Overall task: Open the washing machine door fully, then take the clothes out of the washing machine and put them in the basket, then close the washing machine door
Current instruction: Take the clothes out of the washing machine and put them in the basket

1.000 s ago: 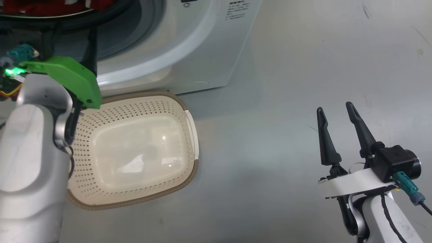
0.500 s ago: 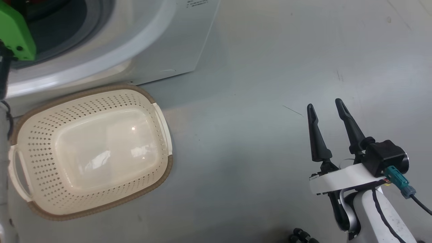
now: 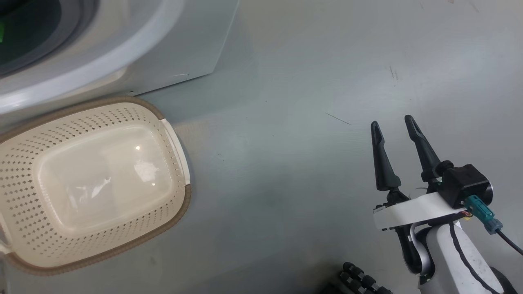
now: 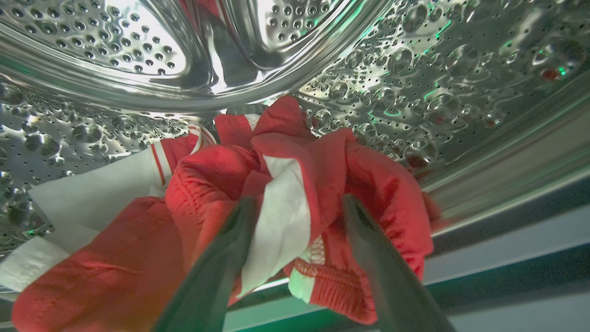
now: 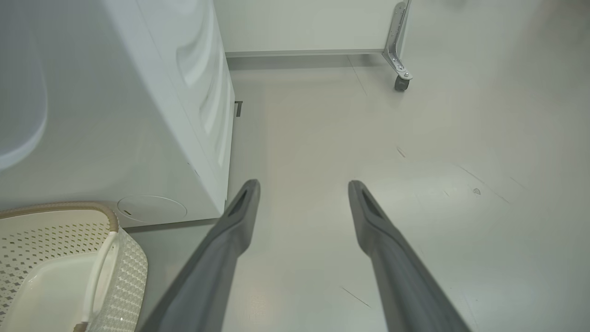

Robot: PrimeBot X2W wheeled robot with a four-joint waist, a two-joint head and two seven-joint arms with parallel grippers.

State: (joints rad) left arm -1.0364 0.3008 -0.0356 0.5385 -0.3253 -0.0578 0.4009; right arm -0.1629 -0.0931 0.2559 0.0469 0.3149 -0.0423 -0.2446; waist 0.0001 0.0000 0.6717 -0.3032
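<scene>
Inside the perforated steel drum (image 4: 442, 83) of the washing machine (image 3: 135, 53) lie the clothes (image 4: 216, 170), bright red with white trim. My left gripper (image 4: 298, 203) reaches into the drum, open, with a red and white fold of the clothes standing between its two fingers. The cream basket (image 3: 179, 204) with a brown rim sits on the floor just in front of the machine, with nothing in it; its corner (image 5: 129, 272) is at the right wrist view's lower left. My right gripper (image 3: 394, 124) (image 5: 303, 184) hangs open over bare floor, well right of the basket. The washing machine door is out of view.
Grey floor (image 3: 286, 163) spreads to the right of the machine and basket. A metal leg on a caster (image 5: 401, 78) stands by the far wall. A black ribbed part (image 3: 361, 281) pokes in at the head view's bottom edge.
The head camera has swung, so machine and basket slid left in its picture and my left forearm passed out of its frame. The right gripper has moved a little lower and sideways, still open.
</scene>
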